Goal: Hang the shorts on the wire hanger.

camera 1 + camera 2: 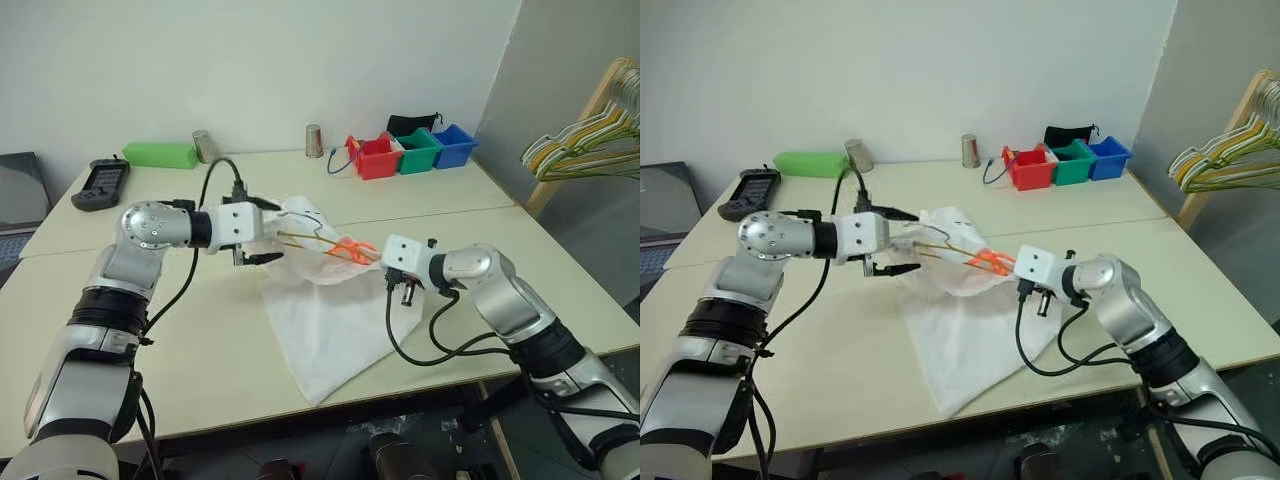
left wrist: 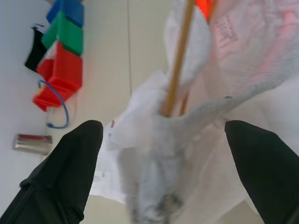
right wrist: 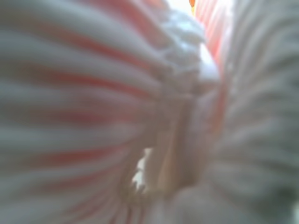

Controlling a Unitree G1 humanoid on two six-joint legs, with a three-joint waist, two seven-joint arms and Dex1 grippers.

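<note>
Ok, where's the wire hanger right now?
The wire hanger is mid-table in the head views, between the open left gripper and the right gripper, threaded inside the bunched top of the shorts.

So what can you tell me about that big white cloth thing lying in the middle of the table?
The thin white fabric shorts lie spread on the pale table, their lower corner reaching toward its near edge. The cloth is wrinkled and slightly see-through. The upper, gathered end is lifted and bunched around a thin yellow-orange wire hanger, which shows through the fabric. The right gripper is shut on that bunched end; the left gripper stands open beside it, not holding.
</note>
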